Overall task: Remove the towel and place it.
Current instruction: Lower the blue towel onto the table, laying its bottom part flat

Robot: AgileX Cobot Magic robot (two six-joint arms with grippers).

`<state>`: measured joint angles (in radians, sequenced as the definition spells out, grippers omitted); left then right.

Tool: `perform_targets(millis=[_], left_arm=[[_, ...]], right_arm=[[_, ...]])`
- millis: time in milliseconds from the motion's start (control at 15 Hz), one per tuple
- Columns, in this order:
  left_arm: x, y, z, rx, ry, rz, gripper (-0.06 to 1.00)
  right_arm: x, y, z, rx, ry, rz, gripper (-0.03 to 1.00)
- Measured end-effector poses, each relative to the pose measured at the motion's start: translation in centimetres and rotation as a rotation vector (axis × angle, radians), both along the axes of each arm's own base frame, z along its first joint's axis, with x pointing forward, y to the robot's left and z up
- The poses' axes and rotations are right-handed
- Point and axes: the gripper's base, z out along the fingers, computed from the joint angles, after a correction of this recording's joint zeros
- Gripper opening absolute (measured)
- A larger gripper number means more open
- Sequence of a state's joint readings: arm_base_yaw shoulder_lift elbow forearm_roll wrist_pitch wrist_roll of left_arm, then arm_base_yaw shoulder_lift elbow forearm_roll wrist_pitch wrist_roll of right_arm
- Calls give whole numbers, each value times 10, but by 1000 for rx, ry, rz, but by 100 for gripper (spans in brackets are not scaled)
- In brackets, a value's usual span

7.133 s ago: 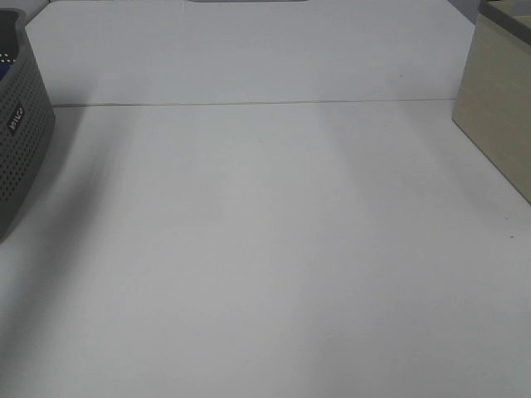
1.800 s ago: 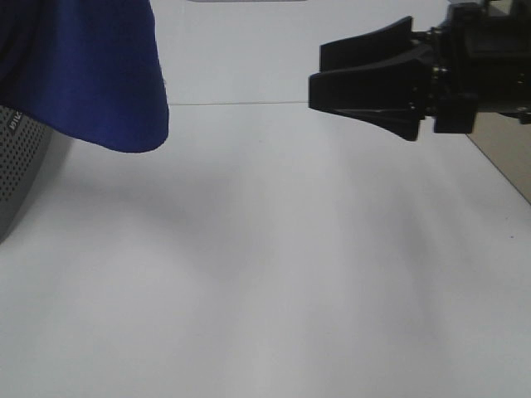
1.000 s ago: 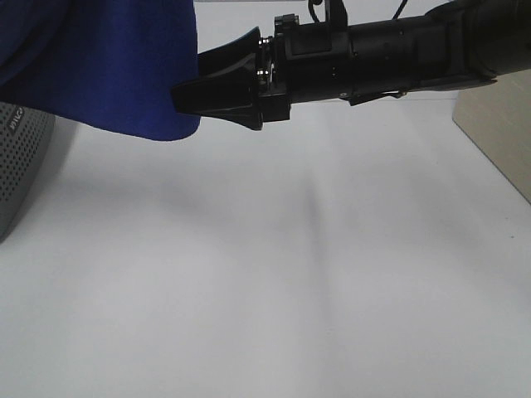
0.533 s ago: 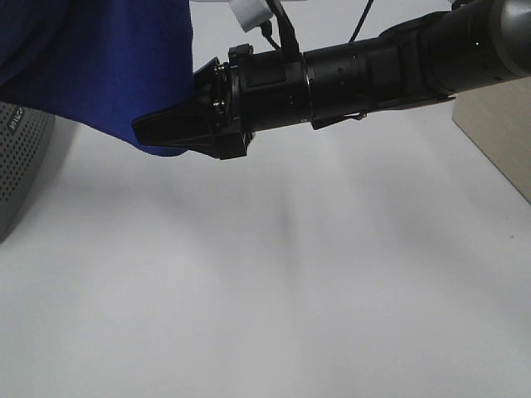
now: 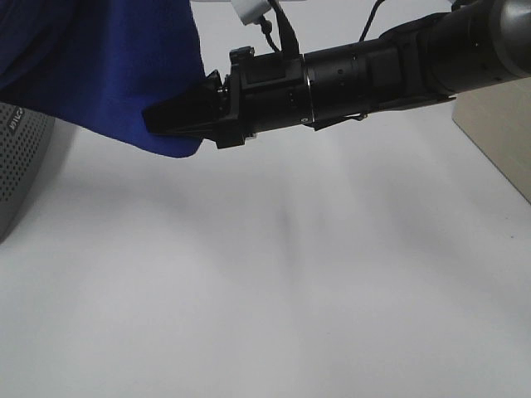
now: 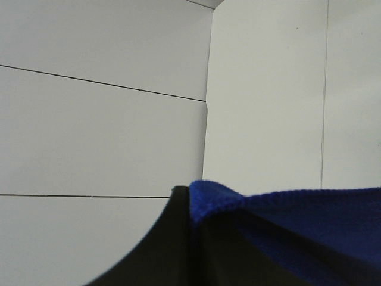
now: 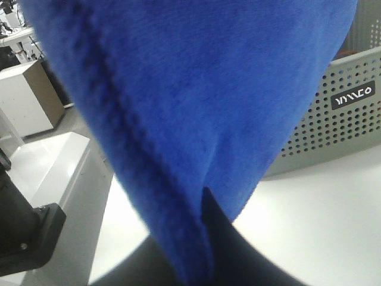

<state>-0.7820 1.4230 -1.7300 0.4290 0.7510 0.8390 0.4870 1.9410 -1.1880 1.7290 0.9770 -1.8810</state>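
Closest to the camera it's just plain white bench (image 5: 265, 332) with some soft shadows across it. Further in, the right arm (image 5: 382, 70) comes in from the right side and reaches past the middle. Its hand (image 5: 159, 118) is clamped tight on the low hanging edge of the blue towel (image 5: 108, 66), and the wrist cam shows the cloth pinched against a black finger (image 7: 217, 238). The towel itself is up in the air at the far left, draping down from above and not touching the bench, partly in front of the grey perforated basket (image 5: 21, 157). The left hand (image 6: 189, 199) is closed too, with a fold of towel nipped at its tip. Way back on the right there's a beige box (image 5: 498, 124).
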Motion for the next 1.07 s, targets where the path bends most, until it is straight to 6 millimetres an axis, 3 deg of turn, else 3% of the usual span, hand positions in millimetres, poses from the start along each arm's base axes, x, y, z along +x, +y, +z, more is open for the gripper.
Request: perform_targets(millis=[333,667,733,1067], left_arm=[[-1,0,-1,-95,65,28,0],[7,-1,-3,-176,91,61,0],[17,0,-6,-215,96,87,0],[31,14,1,-375,84,151,0]], right_arm=[[-9,-9,28,-108,190,-91,2],[-33,-38,68,-407,167,-187,2],[-38,-51,97,-524,123,-249,2],[-30,-74,161,-725,28,-457,2]])
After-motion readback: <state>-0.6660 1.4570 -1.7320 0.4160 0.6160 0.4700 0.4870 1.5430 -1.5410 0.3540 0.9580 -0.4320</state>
